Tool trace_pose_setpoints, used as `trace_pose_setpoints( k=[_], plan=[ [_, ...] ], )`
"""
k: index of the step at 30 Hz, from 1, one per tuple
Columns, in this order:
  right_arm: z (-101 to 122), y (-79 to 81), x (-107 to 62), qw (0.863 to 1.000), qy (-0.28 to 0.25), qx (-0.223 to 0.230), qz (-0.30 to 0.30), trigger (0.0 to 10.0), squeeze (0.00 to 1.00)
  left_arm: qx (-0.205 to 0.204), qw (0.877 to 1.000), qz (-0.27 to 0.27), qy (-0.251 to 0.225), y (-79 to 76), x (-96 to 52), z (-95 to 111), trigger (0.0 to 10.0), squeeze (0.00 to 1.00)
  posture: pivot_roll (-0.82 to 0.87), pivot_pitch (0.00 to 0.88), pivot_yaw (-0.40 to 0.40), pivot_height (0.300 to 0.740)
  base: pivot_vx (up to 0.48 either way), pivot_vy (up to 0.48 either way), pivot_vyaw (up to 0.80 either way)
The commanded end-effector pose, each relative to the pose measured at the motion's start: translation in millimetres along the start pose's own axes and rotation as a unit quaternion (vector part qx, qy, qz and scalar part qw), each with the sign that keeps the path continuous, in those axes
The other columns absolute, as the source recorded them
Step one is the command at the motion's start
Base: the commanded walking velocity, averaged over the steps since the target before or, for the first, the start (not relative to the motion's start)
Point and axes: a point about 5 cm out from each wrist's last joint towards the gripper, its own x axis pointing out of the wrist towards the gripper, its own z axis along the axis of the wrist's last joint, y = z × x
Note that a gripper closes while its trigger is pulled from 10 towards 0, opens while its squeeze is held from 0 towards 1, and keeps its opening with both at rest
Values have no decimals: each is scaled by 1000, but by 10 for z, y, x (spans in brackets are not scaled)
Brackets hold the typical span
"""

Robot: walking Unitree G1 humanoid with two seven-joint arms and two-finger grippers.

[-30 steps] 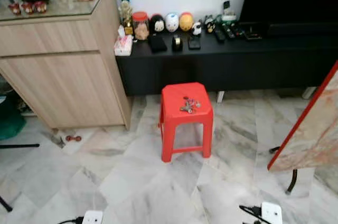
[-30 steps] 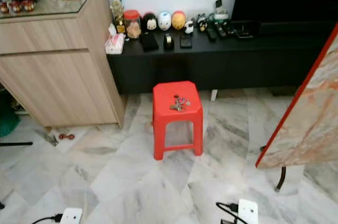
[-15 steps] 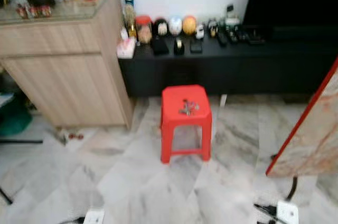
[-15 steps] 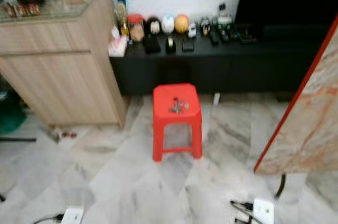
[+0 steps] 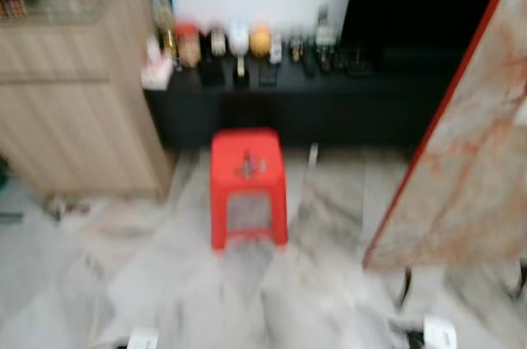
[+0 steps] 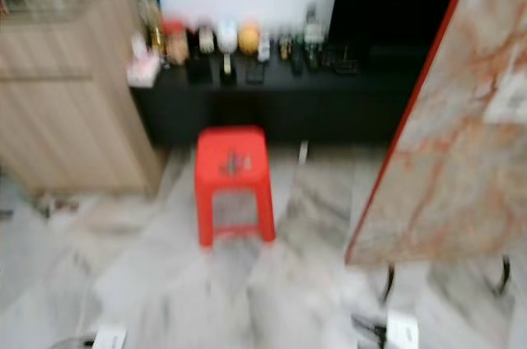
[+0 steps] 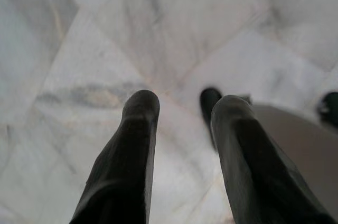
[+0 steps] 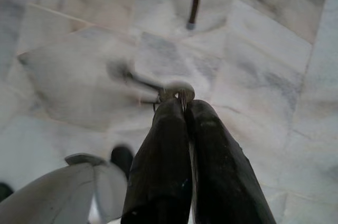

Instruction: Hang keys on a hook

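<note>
Left gripper [image 7: 179, 110]: hangs over the marble floor [image 7: 132, 34], jaws apart, empty.
Right gripper [image 8: 182, 108]: points floorward, jaws pressed together.
Keys [image 5: 247, 165]: blurred, seemingly atop red stool [image 5: 245, 180].

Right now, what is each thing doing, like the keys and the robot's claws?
Bunch of metal keys: lying on the stool, not hung.
Red plastic stool: upright on the floor.
Left claw: open, empty, over marble floor.
Right claw: shut on a small metal object.

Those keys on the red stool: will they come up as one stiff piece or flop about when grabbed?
Probably floppy: the keys look like a loose splayed cluster on the stool, though blurred. Likely light. They may slide on the smooth plastic top.
</note>
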Motion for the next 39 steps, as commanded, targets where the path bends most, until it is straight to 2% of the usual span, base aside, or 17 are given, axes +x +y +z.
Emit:
trace_pose_setpoints(
  k=[1, 13, 19, 20, 22, 26, 28, 29, 30, 31, 32, 33, 35, 37, 38, 39],
  plan=[
    [5, -72, -2, 1000, 0, -1, -10, 10000, 0, -1, 1000, -6, 7, -46, -3, -35, 10000, 0, -93, 0, 0, 740, 0, -398, 0],
    [79, -100, 9, 1000, -16, 17, -19, 10000, 0, -3, 1000, -8, 7, -61, -1, -31, 10000, 0, -102, 0, -1, 740, 0, -398, 0],
    [123, -118, 15, 999, -24, 21, -25, 10000, 0, -3, 1000, -8, 7, -67, 1, -25, 10000, 0, -102, 0, -3, 740, 0, 0, 0],
    [392, -63, 60, 998, -59, 10, -38, 10000, 0, -9, 1000, -7, 6, -69, 2, -20, 10000, 0, -112, 0, -4, 740, 0, 0, 0],
    [704, 16, 83, 993, -107, 9, -47, 10000, 0, -11, 1000, -7, 5, -72, 2, -20, 10000, 0, -114, 0, -4, 740, 0, 0, 0],
    [855, 50, 83, 990, -134, 7, -51, 10000, 0, -11, 1000, -7, 6, -74, 2, -22, 10000, 0, -116, 0, -4, 740, 0, 0, 0],
    [1267, 19, 21, 969, -229, -17, -95, 10000, 0, -10, 1000, -8, 7, -72, 1, -27, 10000, 0, -125, 0, -2, 740, 0, 0, 0],
    [1267, 19, 21, 969, -229, -17, -95, 10000, 0, -10, 1000, -8, 7, -72, 1, -27, 10000, 0, -125, 0, -2, 740, 0, 0, 0],
    [1542, 25, -66, 945, -305, -33, -115, 10000, 0, -8, 1000, -9, 7, -69, 0, -30, 10000, 0, -131, 0, -2, 740, 0, 0, 0],
    [1611, 37, -103, 935, -330, -51, -119, 10000, 0, -7, 1000, -9, 7, -69, -1, -31, 10000, 0, -132, 0, -3, 740, 0, 0, 0],
    [1611, 37, -103, 935, -330, -51, -119, 10000, 0, -7, 1000, -9, 7, -69, -1, -31, 10000, 0, -132, 0, -3, 740, 0, 0, 0],
    [1662, 54, -137, 925, -353, -70, -121, 10000, 0, -6, 1000, -9, 7, -69, -1, -31, 10000, 0, -132, 0, -3, 740, 0, 0, 0],
    [1779, 98, -230, 898, -403, -120, -129, 10000, 0, -4, 1000, -10, 6, -67, 1, -23, 10000, 0, -135, 0, -3, 740, 0, 0, 0],
    [1862, 117, -303, 878, -433, -141, -146, 10000, 0, -3, 1000, -10, 5, -65, 3, -14, 10000, 0, -139, 0, -2, 740, 0, 0, 0],
    [1949, 133, -376, 859, -460, -154, -167, 10000, 0, -2, 1000, -10, 5, -65, 4, -11, 10000, 0, -141, 0, -1, 740, 0, 0, 0],
    [1949, 133, -376, 859, -460, -154, -167, 10000, 0, -2, 1000, -10, 5, -65, 4, -11, 10000, 0, -141, 0, -1, 740, 0, 0, 0]
  ],
)
